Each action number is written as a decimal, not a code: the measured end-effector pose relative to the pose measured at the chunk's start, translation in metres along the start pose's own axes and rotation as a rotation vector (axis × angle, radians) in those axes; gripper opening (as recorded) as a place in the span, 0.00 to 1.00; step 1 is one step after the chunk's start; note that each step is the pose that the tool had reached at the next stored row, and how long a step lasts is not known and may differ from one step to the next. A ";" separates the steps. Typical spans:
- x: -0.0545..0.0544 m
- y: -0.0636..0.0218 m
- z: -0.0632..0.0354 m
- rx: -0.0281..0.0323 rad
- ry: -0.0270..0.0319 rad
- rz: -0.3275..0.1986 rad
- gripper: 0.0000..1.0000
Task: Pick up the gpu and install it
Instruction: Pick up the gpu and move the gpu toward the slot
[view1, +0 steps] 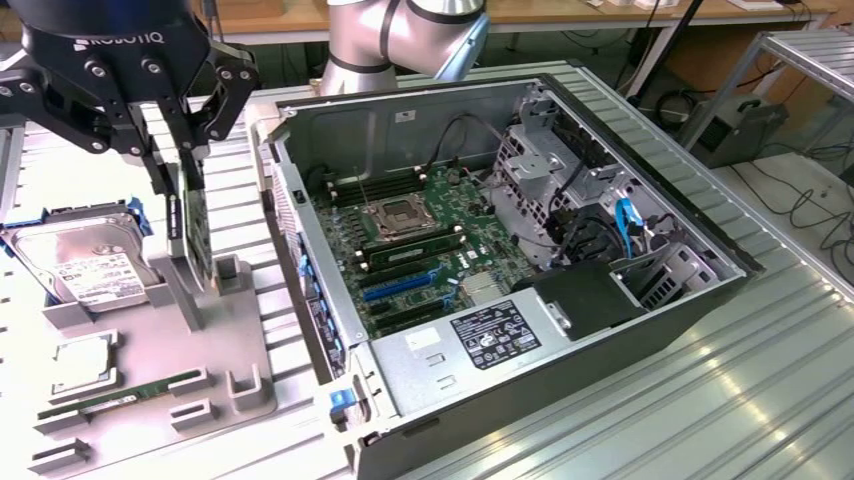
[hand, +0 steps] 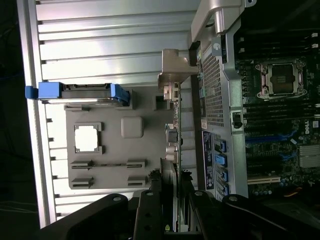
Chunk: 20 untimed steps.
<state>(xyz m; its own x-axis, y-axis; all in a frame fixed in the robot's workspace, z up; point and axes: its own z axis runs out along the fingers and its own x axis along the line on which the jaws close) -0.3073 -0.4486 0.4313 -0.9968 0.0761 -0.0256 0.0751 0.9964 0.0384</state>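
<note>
Black-board gpu (view1: 195, 235): held on edge above the grey holder (view1: 180, 305), just beside the open case (view1: 296, 230). Long axis level, parallel to the case wall; metal bracket (hand: 174, 70) at the end clear of the gripper (view1: 184, 182). Pincer: half closed, pads against both faces of the card. Hazards: an off-centre hold may let the card tilt or slip

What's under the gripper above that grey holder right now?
The gpu hangs on edge above the grey holder, directly below the gripper. Its bottom edge is clear of the holder's slots, and the gripper covers its top edge.
</note>
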 end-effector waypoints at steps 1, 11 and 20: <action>0.000 0.0000 0.0000 0.0002 0.0000 0.000 0.26; -0.011 0.0008 0.0004 0.0001 -0.0001 0.000 0.26; -0.017 0.0013 0.0005 0.0001 0.0000 0.000 0.26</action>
<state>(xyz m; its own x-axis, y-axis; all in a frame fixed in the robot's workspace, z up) -0.2899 -0.4485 0.4313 -0.9968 0.0761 -0.0257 0.0751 0.9964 0.0383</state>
